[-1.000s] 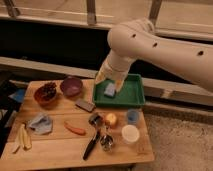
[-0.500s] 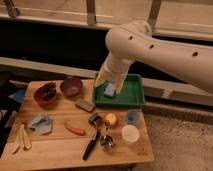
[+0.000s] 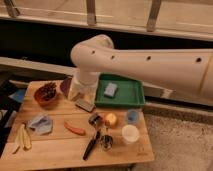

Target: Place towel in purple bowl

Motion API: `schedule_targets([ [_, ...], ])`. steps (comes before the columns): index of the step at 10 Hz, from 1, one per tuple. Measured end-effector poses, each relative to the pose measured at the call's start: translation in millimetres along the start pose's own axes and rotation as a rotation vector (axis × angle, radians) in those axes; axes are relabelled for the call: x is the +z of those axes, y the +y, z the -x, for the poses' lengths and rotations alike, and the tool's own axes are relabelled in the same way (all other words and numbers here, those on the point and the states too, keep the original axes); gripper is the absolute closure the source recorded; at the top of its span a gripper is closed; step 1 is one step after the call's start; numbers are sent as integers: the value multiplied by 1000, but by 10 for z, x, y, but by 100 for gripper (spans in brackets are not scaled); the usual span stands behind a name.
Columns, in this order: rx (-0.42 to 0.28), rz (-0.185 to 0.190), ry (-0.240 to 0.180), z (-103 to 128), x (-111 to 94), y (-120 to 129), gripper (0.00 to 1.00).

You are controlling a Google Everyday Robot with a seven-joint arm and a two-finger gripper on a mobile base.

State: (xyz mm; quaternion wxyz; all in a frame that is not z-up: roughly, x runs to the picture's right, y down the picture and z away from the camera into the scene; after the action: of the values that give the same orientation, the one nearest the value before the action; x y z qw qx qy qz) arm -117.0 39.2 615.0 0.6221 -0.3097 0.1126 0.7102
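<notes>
A single camera is looking down on a wooden table [image 3: 55,152] from above and in front, tilting steeply forward. It is facing a dark wall and a railed window ledge [image 3: 115,22] running across 12 o'clock. It is sitting at a middling distance. Nearly the whole tabletop is filling the frame from 6 to 9 o'clock, and speckled floor [image 3: 180,145] is showing at 4 o'clock. The robot's white arm [image 3: 150,65] is passing close under the lens, entering from 3 o'clock and crossing the centre. The gripper [image 3: 81,91] is hanging just left of centre, toward 9 o'clock, at the table's far edge. It is just beside the purple bowl [image 3: 64,86] and is partly hiding it.
</notes>
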Motion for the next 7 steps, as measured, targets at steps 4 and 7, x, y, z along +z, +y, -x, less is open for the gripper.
schedule_targets([
  [4,-93,125,41,-292,267,767,35],
  [7,-95,129,39,-294,269,769,35],
])
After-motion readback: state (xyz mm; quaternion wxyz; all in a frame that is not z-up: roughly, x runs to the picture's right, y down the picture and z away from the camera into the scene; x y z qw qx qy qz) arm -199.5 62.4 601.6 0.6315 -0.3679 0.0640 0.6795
